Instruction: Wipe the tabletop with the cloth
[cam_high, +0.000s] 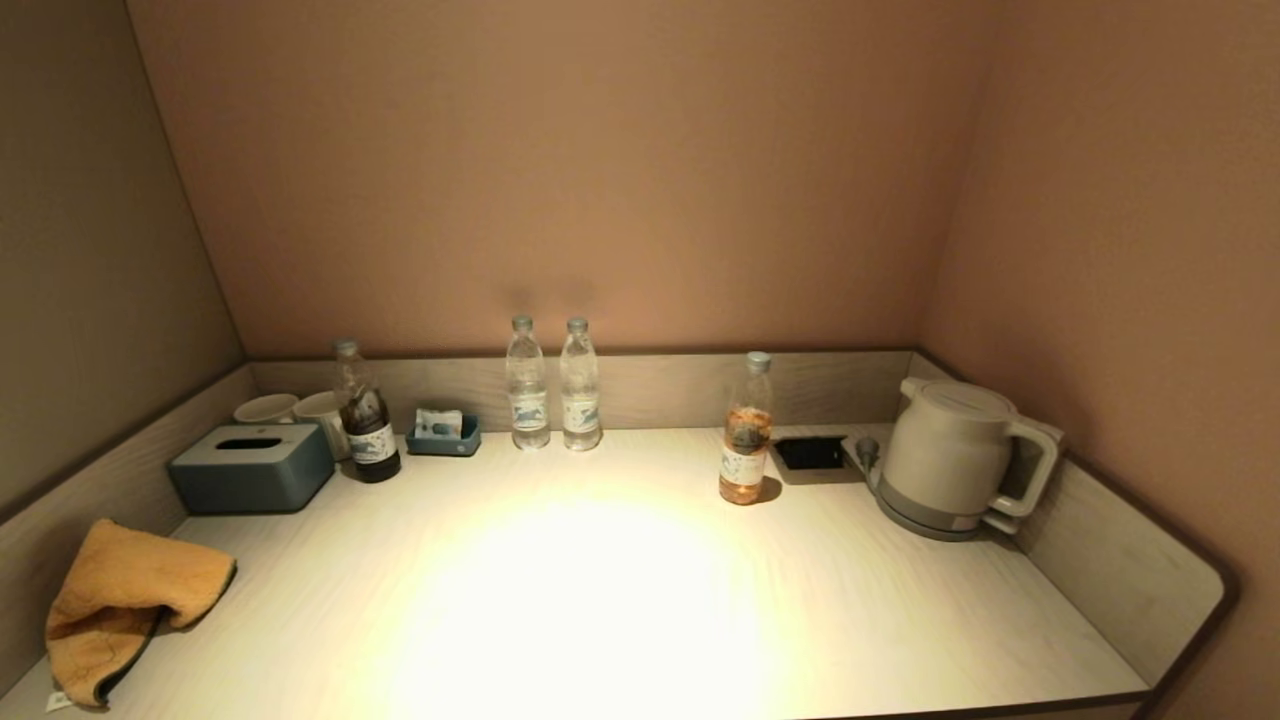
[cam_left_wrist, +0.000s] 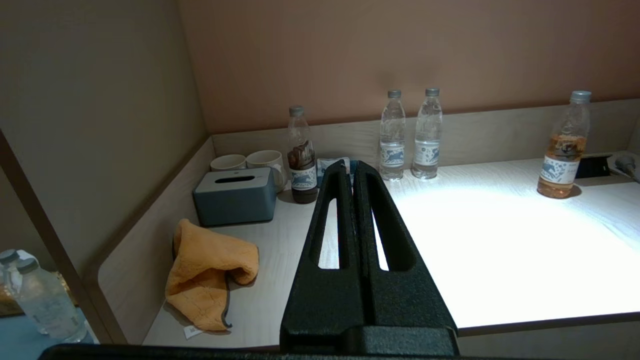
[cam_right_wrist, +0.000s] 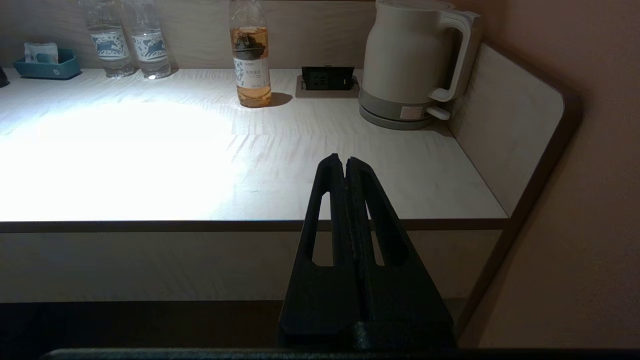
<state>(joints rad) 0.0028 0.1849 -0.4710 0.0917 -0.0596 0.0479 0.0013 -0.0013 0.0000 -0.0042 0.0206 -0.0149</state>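
The cloth (cam_high: 125, 600) lies crumpled at the tabletop's (cam_high: 620, 600) near-left corner against the rim, just in front of the tissue box (cam_high: 250, 465); it looks soft, light and floppy, so prob. best pinched at the raised fold on top. Left gripper (cam_left_wrist: 352, 167) is clenched, empty, w/ fingers above the tabletop, off to the cloth's side. Right gripper (cam_right_wrist: 341, 162) is clenched too, empty, parked by the front edge nr the kettle (cam_right_wrist: 415, 60).

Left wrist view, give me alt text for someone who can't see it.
The shut left gripper hangs empty above the pale tabletop, near its front edge. A crumpled orange cloth lies by the left rim, in front of a grey-blue tissue box; bottles stand along the back.
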